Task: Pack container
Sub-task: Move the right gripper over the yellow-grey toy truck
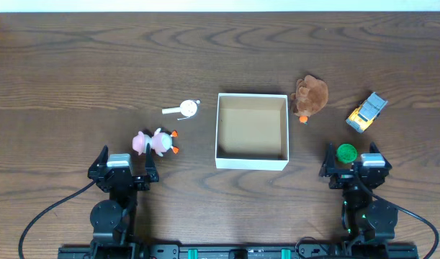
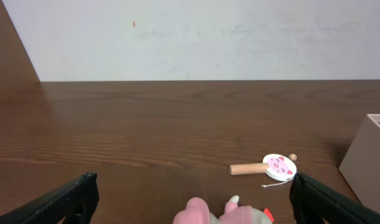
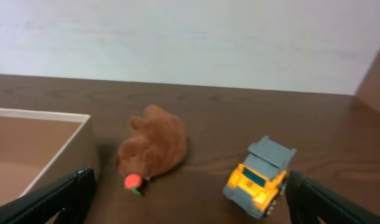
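1. My left gripper [image 1: 126,162], lower left of the overhead frame. The jaws are spread as wide as they go and hold nothing, so I judge it parked and ready.
2. Pink plush toy [image 1: 155,142], just above that gripper. In the left wrist view it lies low between my open fingers, so it is probably my nearest pick.
3. Drum rattle [image 1: 182,108], up and to the right. It lies flat, apart from the box's left wall.
4. Container [image 1: 252,161], centre of the frame. Its top is open and its brown inside is bare. I judge it set midway so either arm can reach it.
5. Brown plush [image 1: 311,96], outside the container, just beside its upper right corner.
6. My right gripper [image 1: 353,162], lower right. The jaws are fully apart and empty. A green round object [image 1: 346,152] shows at it, and I judge it loose, not part of the arm.
7. Yellow dump truck [image 1: 367,112], far right, apart from the container.
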`<action>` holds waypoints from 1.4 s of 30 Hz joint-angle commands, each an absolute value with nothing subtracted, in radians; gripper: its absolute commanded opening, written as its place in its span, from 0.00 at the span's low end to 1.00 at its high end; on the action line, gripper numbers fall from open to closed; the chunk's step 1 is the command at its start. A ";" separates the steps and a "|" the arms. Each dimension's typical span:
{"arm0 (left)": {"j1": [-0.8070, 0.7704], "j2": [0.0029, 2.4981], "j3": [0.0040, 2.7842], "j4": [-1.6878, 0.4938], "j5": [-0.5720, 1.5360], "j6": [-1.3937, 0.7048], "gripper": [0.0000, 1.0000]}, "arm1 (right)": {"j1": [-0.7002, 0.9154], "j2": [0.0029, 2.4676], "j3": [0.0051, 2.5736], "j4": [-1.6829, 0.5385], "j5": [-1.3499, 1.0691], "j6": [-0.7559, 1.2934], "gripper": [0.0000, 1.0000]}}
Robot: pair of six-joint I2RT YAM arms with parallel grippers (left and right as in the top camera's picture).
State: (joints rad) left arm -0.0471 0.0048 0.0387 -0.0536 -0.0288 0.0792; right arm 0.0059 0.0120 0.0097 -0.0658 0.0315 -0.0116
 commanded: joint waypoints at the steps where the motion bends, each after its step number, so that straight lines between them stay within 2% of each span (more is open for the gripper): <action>1: -0.042 0.004 0.004 -0.069 -0.022 0.086 0.98 | -0.003 0.012 0.007 -0.065 0.080 0.040 0.99; 5: -0.042 0.004 0.004 -0.069 -0.022 0.086 0.98 | -0.003 0.078 0.048 -0.090 0.167 0.129 0.99; 10: -0.042 0.004 0.004 -0.069 -0.022 0.086 0.98 | -0.003 0.262 0.207 -0.102 0.299 0.136 0.99; 16: -0.042 0.004 0.004 -0.069 -0.022 0.086 0.98 | 0.004 0.621 0.482 -0.132 0.315 0.115 0.99; 25: -0.042 0.004 0.004 -0.069 -0.021 0.086 0.98 | 0.056 1.192 0.933 -0.311 0.353 0.119 0.99; 30: -0.042 0.004 0.004 -0.069 -0.021 0.086 0.98 | 0.086 1.413 1.062 -0.303 0.306 0.119 0.99; 40: -0.042 0.004 0.004 -0.069 -0.022 0.086 0.98 | 0.065 1.536 1.072 -0.243 0.298 0.120 0.99; 42: -0.042 0.004 0.004 -0.069 -0.022 0.086 0.98 | 0.059 1.536 1.073 -0.255 0.369 0.194 0.99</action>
State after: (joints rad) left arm -0.0467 0.0048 0.0383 -0.0540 -0.0254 0.0792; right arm 0.0734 1.5394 1.0504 -0.2497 0.2947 0.1192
